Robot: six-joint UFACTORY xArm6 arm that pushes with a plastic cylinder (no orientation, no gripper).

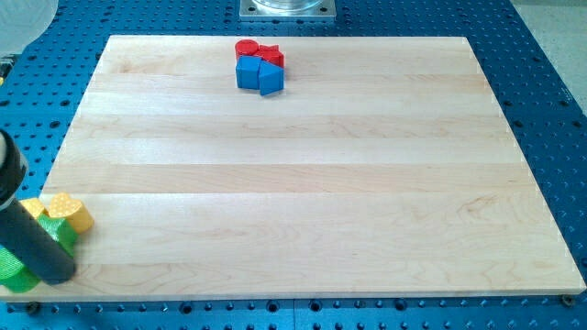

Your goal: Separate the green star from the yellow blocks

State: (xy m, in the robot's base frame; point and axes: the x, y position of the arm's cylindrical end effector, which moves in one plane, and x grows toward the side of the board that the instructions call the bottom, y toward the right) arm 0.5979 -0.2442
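Rod end, my tip (57, 273), sits at the frame's lower left, holding nothing, pressed beside the green star (60, 231), apparently to wedge it away from the yellow blocks (71, 211) touching it at the board's corner. Red blocks (257, 50) and blue blocks (260, 75) cluster at upper centre, well apart

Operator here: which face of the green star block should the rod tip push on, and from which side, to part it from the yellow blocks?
Probably the green star block's upper-left face, coming between it and the yellow blocks, pushing toward the view's lower right. The yellows touch its top; my tip covers its lower-left part, so its outline is partly hidden.
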